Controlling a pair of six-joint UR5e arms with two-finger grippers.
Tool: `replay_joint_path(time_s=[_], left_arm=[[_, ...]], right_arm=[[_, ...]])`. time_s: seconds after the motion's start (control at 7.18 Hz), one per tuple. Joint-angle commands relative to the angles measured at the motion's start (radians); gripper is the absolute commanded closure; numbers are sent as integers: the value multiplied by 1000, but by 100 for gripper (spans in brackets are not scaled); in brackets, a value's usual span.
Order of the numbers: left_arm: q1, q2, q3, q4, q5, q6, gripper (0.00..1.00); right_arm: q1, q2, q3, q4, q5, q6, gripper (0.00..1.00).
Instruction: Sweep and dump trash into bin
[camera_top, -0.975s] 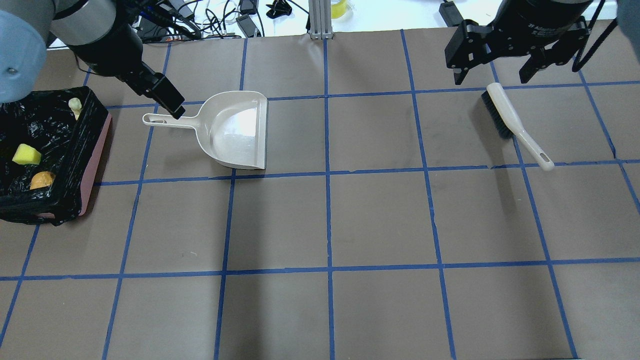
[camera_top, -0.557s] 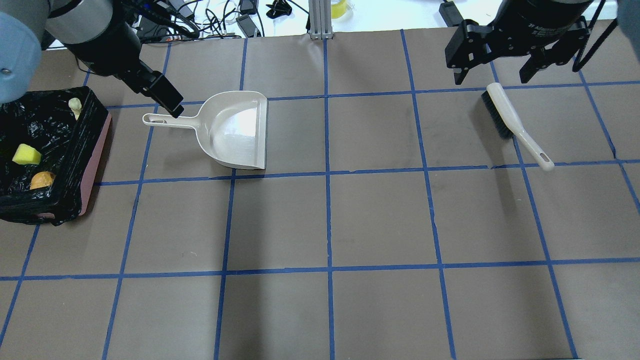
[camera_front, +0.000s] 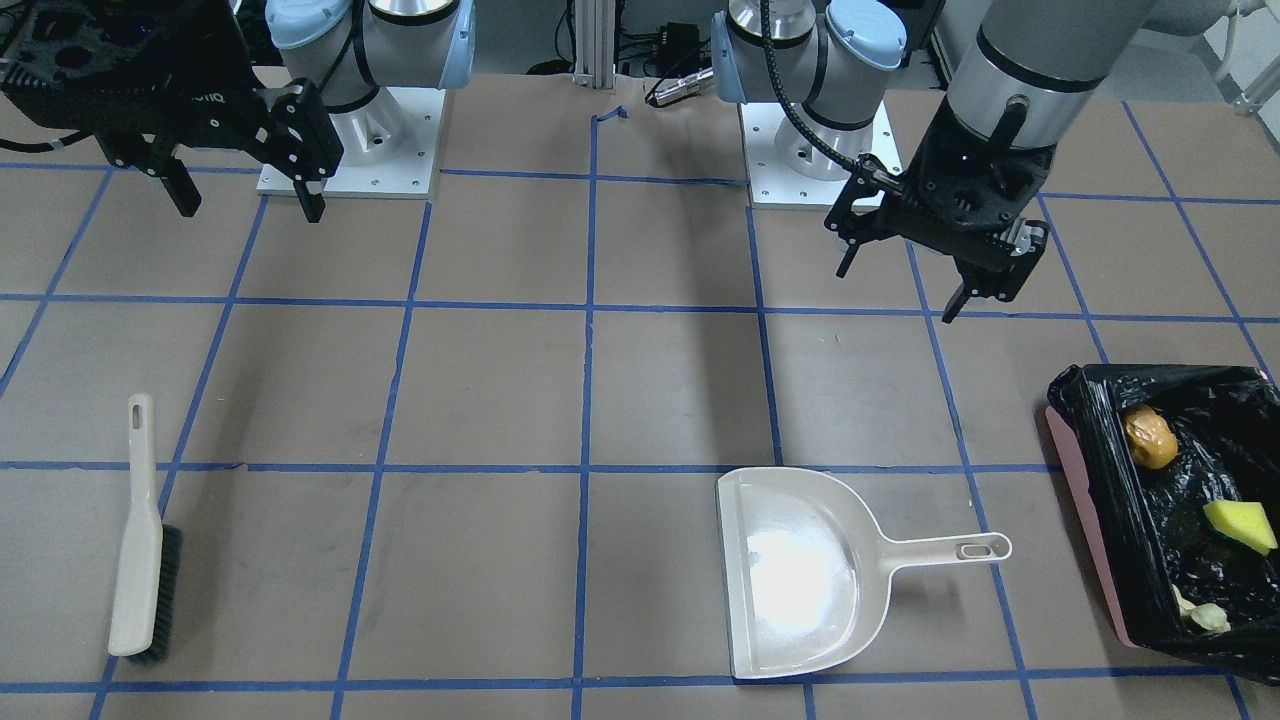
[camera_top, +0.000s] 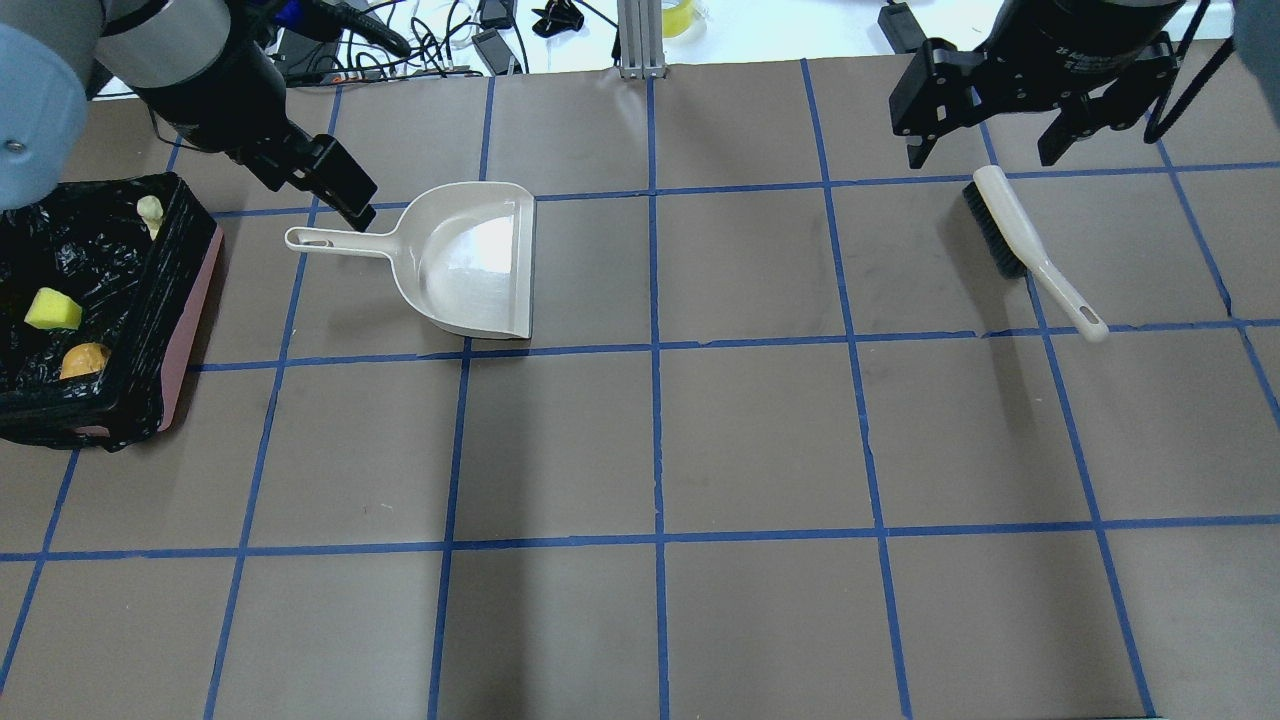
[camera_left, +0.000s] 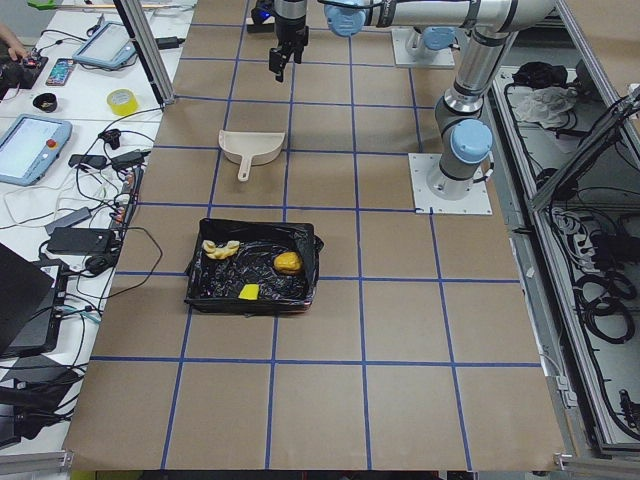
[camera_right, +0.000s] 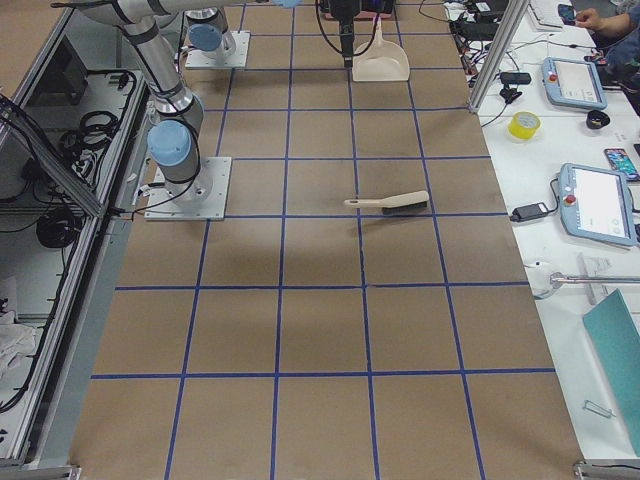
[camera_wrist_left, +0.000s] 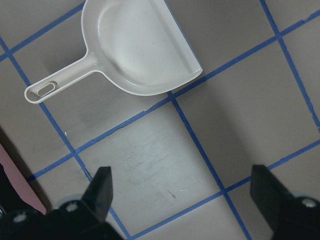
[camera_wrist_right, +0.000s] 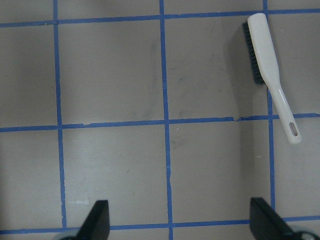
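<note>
The left gripper (camera_front: 897, 290) is held aloft at the upper right of the front-facing view, pointed downward, its jaws spread wide with nothing gripped. It is carried by the left arm (camera_front: 1015, 60), slanted in from the top edge. The right gripper (camera_front: 250, 212) is held at the upper left, likewise spread wide and empty.

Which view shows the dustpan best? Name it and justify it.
The left wrist-mounted view: the dustpan fills much of it, cut off at the top edge but unobstructed, its inside bare. The front-facing view shows it whole but smaller; in the overhead view, fingers of the left gripper crowd its handle; both side views show it tiny.
</note>
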Motion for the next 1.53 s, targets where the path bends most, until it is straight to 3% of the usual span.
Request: replay_joint_path(time_s=[0.0, 1.39], left_arm=[[-104, 22, -24, -4, 104, -183, 0], [-108, 72, -44, -29, 105, -279, 0]], right_arm=[[1, 0, 0, -6, 0, 2, 0], [0, -3, 2, 8, -5, 0, 0]])
